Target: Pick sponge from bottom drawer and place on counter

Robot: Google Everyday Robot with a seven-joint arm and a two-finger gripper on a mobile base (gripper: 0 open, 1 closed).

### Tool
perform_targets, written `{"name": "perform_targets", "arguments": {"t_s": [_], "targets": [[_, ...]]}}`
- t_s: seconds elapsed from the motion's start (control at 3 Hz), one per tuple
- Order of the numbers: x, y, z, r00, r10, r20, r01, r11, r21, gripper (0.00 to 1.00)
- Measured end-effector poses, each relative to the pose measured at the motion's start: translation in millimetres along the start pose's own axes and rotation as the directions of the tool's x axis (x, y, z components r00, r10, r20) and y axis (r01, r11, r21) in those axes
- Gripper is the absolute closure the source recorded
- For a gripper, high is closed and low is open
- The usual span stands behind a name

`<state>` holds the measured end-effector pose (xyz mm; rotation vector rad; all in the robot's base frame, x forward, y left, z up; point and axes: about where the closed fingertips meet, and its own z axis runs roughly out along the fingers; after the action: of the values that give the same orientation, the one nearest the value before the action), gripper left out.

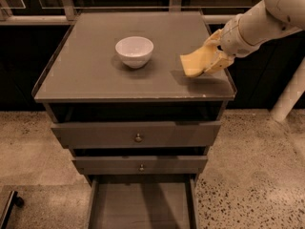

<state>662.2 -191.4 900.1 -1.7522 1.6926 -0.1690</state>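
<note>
Pale-yellow sponge [193, 64], flat and tilted, pinched between your gripper's [211, 60] 2 fingers over the counter's [95, 75] right side.

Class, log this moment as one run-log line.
hand shut on sponge | above counter right edge | bottom drawer open | white bowl on counter

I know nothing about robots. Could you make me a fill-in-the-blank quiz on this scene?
1. The small round bowl on the flat grey counter is ____.
2. In the picture, the cream two-finger gripper holds the pale-yellow soft sponge to the bowl's ____.
3. The deep grey bottom drawer stands ____.
4. Above it, ____ shallower drawers carry round knobs.
Missing words: white; right; open; two.
</note>
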Motion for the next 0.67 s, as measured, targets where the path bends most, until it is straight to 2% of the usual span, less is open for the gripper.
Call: {"name": "perform_targets", "arguments": {"t_s": [0.33, 0.67], "targets": [[3.7, -10.4, 17.1, 0.996, 0.011, 0.09, -0.013, 0.9998, 0.014, 1.0], [2.5, -19.0, 38.4, 0.982, 0.027, 0.185, -0.031, 0.9993, 0.02, 1.0]]}}
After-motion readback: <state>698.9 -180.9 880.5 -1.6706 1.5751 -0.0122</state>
